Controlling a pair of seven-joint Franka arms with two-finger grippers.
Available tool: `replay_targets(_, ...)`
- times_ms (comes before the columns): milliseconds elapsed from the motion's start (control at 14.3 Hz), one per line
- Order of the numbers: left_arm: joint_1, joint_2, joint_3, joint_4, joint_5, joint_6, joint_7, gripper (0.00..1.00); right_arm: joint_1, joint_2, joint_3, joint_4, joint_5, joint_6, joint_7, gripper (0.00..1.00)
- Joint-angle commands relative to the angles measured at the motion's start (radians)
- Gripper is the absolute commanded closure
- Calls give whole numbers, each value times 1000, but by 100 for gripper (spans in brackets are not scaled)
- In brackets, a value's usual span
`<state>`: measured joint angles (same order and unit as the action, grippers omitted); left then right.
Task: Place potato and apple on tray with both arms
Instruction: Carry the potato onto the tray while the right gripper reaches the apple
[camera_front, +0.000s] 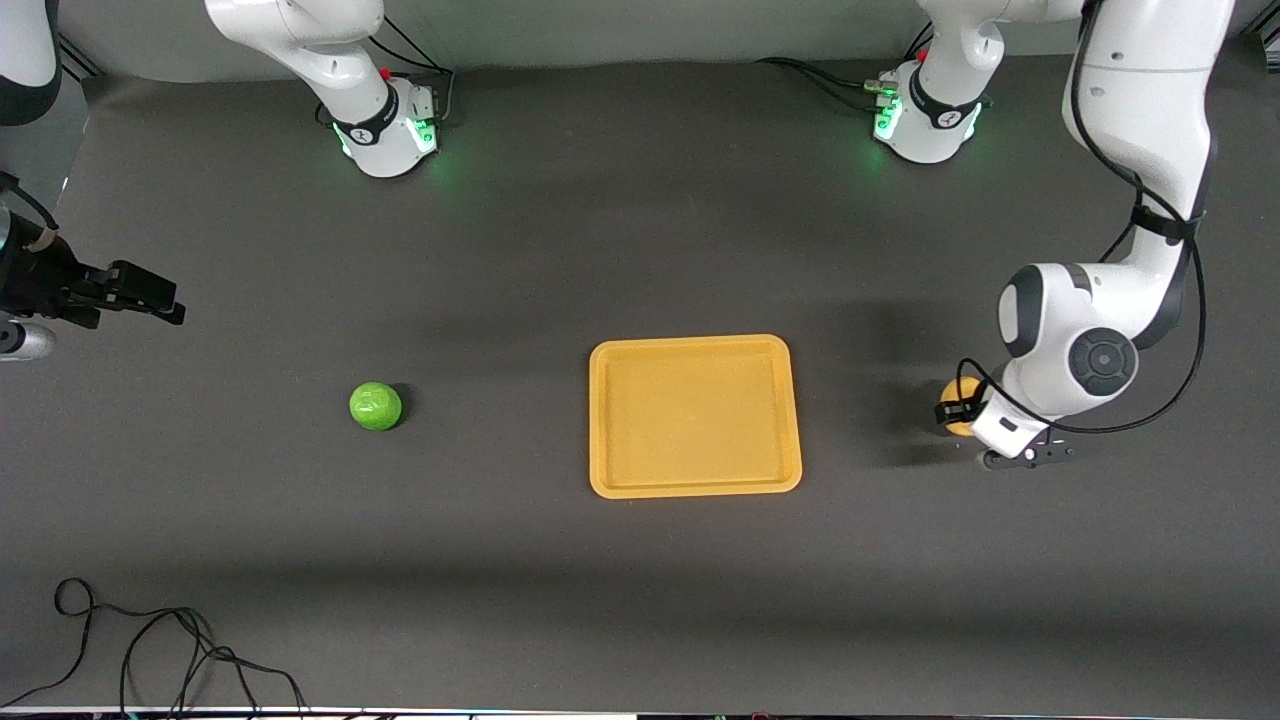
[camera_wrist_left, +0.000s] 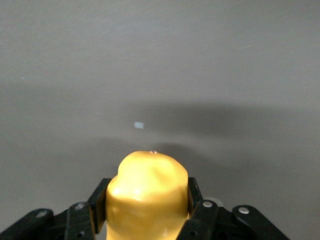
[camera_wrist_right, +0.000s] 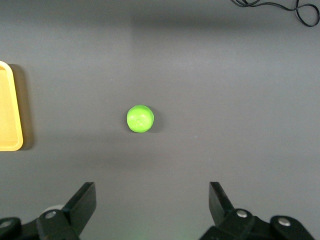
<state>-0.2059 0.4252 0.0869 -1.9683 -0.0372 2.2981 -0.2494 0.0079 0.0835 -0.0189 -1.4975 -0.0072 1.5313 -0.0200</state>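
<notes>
The yellow-tan potato (camera_front: 957, 392) is clamped between the fingers of my left gripper (camera_front: 956, 408) beside the tray, toward the left arm's end of the table. In the left wrist view the potato (camera_wrist_left: 147, 192) fills the gap of the left gripper (camera_wrist_left: 146, 200); it is clear of the table. The green apple (camera_front: 376, 406) lies on the table beside the orange-yellow tray (camera_front: 690, 343), toward the right arm's end. My right gripper (camera_front: 160, 300) is open and empty, up over the table at the right arm's end. Its wrist view shows the gripper (camera_wrist_right: 152, 200), the apple (camera_wrist_right: 140, 118) and a tray edge (camera_wrist_right: 9, 110).
A loose black cable (camera_front: 150, 640) lies near the table's front edge at the right arm's end, and it also shows in the right wrist view (camera_wrist_right: 280, 6). The two arm bases (camera_front: 395, 130) (camera_front: 925, 120) stand along the back. The tray holds nothing.
</notes>
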Motion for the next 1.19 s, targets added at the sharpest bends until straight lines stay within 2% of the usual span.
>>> replay_targets(0,-139,-39,16,133,-10,-164,-216,73,4,19,1,5,-4,-13,-32,4)
replay_targets(210,-271,-29,14,166,-12,-151,-393,72,46,19,1,-78,-1,42,-31,8)
replay_targets(490,-395,30,14,166,-12,-59,-559,71,56,19,1,-301,6,296,-23,8)
replay_targets(701,-451,119,14,166,-9,47,-632,69,61,27,-3,-455,32,507,-21,8)
replay_targets(841,-464,154,16,166,-4,84,-656,67,60,82,-6,-481,35,584,-21,8)
replay_targets(911,-464,162,16,167,0,93,-657,62,60,102,-6,-492,35,616,-18,8)
replay_targets(981,-464,168,16,167,2,95,-657,53,60,107,-6,-527,45,669,-17,8)
replay_targets(1121,-468,170,16,167,3,95,-659,0,64,136,-6,-587,61,775,-18,8)
